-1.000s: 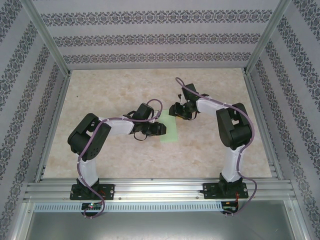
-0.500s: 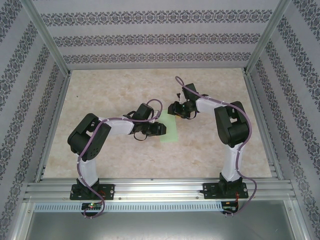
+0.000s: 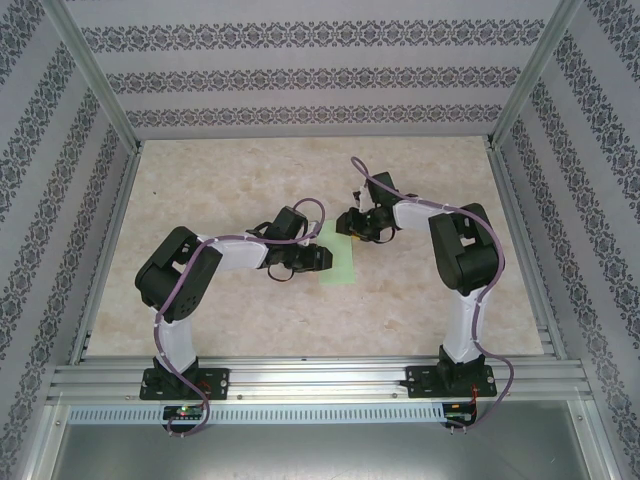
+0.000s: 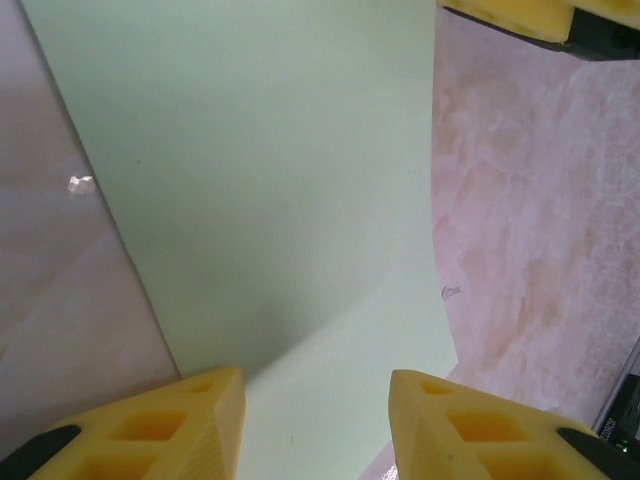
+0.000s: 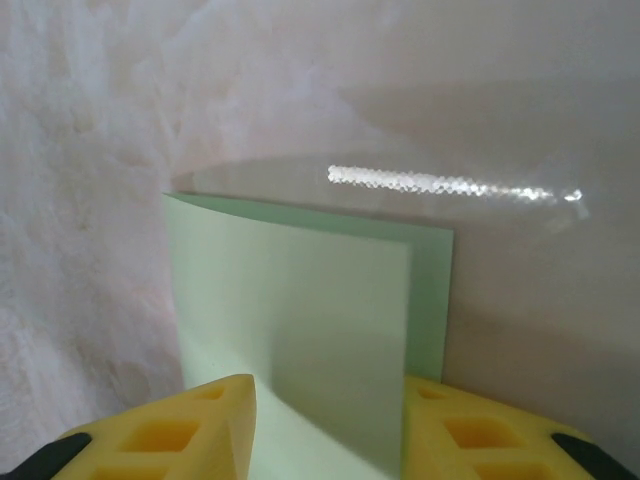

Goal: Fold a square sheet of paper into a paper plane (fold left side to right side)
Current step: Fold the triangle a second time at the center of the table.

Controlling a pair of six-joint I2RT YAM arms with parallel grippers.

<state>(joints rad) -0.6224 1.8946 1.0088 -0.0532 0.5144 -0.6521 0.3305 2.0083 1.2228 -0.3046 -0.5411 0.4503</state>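
The sheet of paper (image 3: 340, 264) lies on the table as a pale green folded rectangle between the two arms. In the right wrist view its top layer (image 5: 300, 310) stops short of the lower layer, which shows as a darker strip (image 5: 432, 300) along the right. My left gripper (image 3: 318, 258) stands open over the sheet's left part, its yellow fingers (image 4: 190, 430) either side of pale paper (image 4: 280, 180). My right gripper (image 3: 350, 222) is open over the sheet's far end, with paper between its fingertips (image 5: 170, 435). Neither holds the sheet.
The marble-patterned table (image 3: 240, 170) stretches all round the sheet. Patterned walls and metal posts (image 3: 100, 85) enclose it, and a rail (image 3: 320, 375) runs along the near edge. A yellow finger of the right gripper (image 4: 520, 15) shows at the top of the left wrist view.
The right gripper has crept slightly to the left and nearer over the sheet's far end. The left arm and the sheet have stayed put.
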